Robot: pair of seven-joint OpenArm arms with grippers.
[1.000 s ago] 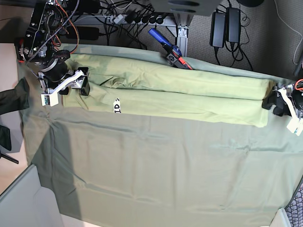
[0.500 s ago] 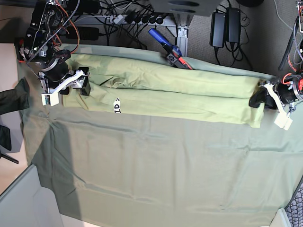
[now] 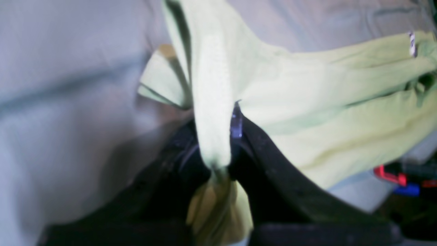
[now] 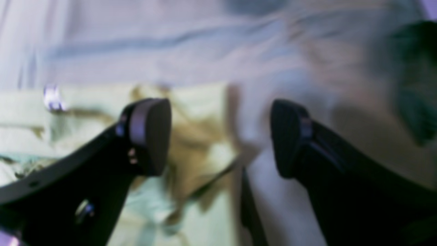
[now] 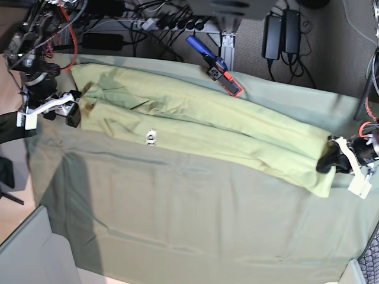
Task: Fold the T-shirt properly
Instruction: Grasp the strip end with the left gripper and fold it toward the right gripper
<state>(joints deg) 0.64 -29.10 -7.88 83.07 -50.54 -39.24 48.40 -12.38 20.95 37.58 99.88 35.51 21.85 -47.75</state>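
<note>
The pale yellow-green T-shirt (image 5: 195, 118) lies as a long narrow band, slanting from the back left down to the right across the table cloth. Its small tag (image 5: 151, 139) shows near the left part. My left gripper (image 5: 327, 163) is shut on the T-shirt's right end. The left wrist view shows a fold of the T-shirt (image 3: 307, 95) pinched between the black fingers (image 3: 259, 153). My right gripper (image 5: 62, 111) is open at the T-shirt's left end. In the right wrist view one finger (image 4: 150, 136) hangs over the T-shirt (image 4: 198, 102), the other over the cloth.
The grey-green table cloth (image 5: 195, 219) covers the whole table. A blue and red tool (image 5: 214, 66) lies at the back edge, touching the T-shirt's far side. Power adapters (image 5: 282, 32) and cables lie behind the table. A dark object (image 5: 9, 127) sits at the left edge.
My left gripper has shut on the T-shirt's right end and drawn it toward the front, so the band now slants. The right gripper has moved left, still open.
</note>
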